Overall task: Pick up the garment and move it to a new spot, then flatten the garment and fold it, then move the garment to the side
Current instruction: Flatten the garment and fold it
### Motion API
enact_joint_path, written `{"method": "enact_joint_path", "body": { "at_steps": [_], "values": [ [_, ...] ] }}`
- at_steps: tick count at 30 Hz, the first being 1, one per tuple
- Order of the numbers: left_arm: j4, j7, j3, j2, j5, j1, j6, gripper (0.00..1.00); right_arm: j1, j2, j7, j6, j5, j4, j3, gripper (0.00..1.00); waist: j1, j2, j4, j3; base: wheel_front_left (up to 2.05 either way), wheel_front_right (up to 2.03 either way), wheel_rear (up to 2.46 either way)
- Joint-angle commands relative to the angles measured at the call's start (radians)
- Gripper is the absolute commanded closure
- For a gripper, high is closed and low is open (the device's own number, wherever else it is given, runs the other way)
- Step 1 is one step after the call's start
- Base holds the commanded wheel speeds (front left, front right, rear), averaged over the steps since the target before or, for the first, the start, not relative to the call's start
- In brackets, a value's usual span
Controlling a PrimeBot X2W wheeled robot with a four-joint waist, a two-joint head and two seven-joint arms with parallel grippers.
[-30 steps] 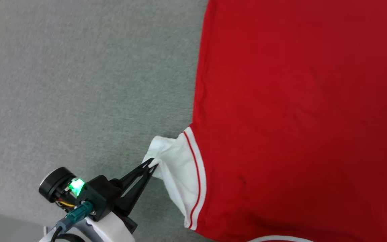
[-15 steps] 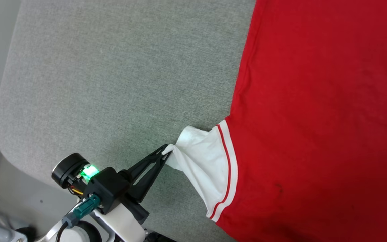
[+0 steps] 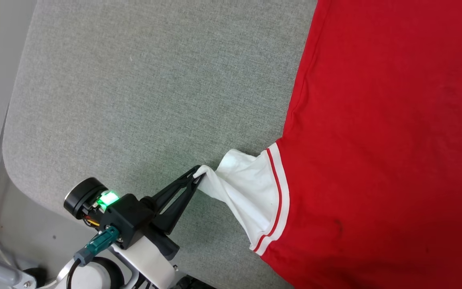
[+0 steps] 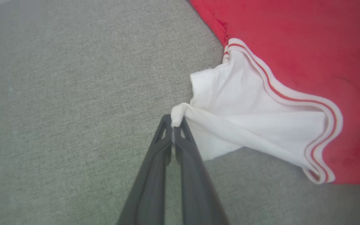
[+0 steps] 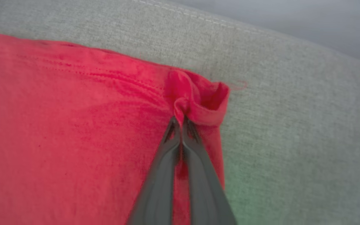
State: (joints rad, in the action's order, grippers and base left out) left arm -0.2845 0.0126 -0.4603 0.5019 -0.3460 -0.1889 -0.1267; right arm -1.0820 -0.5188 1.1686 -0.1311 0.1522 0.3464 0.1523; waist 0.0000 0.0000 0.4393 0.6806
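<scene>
— Head view first; what has changed?

— Mostly the camera; the whole picture has slid sideways and more of the grey padded surface (image 3: 134, 100) and its rounded edge shows at the left, so that is no move of the cloth. The left gripper (image 3: 197, 171) is as it was, clenched on the tip of the white sleeve (image 3: 251, 192) and drawing it out to a point. The garment (image 3: 375, 140) lies on the right part of the surface, plain red side up.

— And which way does it point?

— Its side edge runs from the sleeve up and away from the robot; I judge the long axis runs near to far, a little tilted, shoulders nearest and hem farthest.

— Left wrist view?

— The fingers are pinched together on a bunched nub of sleeve; the striped trim curves behind it, lying slack on the grey.

— Right wrist view?

— There is the real change; the right gripper (image 5: 180, 120) has only just snapped shut and is grasping the hem corner (image 5: 198, 97), puckered into a small roll near the surface's stitched far edge.

— Meaning?

— Both ends along one side look held; I judge it ready to be tensioned flat or carried.
</scene>
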Motion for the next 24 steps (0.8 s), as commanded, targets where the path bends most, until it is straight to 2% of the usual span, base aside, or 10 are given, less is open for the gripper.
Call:
{"method": "enact_joint_path", "body": {
  "at_steps": [1, 12, 24],
  "values": [
    [0.005, -0.007, 0.004, 0.002, 0.003, -0.009, 0.006, 1.0, 0.05, -0.009, 0.003, 0.001, 0.006, 0.029, -0.005, 1.0, 0.0, 0.0, -0.012, -0.017, 0.0, 0.0, 0.0],
    [0.012, 0.006, 0.019, 0.018, 0.009, 0.012, 0.038, 1.0, 0.178, -0.013, -0.056, 0.001, 0.043, 0.078, 0.003, 1.0, 0.0, 0.0, -0.092, -0.147, 0.0, 0.0, 0.0],
    [0.003, 0.025, 0.044, 0.035, -0.002, 0.101, 0.112, 1.0, 0.511, 0.019, -0.116, 0.001, 0.2, 0.02, -0.037, 1.0, 0.0, 0.0, -0.238, -0.36, 0.0, 0.0, 0.0]
  ]
}}
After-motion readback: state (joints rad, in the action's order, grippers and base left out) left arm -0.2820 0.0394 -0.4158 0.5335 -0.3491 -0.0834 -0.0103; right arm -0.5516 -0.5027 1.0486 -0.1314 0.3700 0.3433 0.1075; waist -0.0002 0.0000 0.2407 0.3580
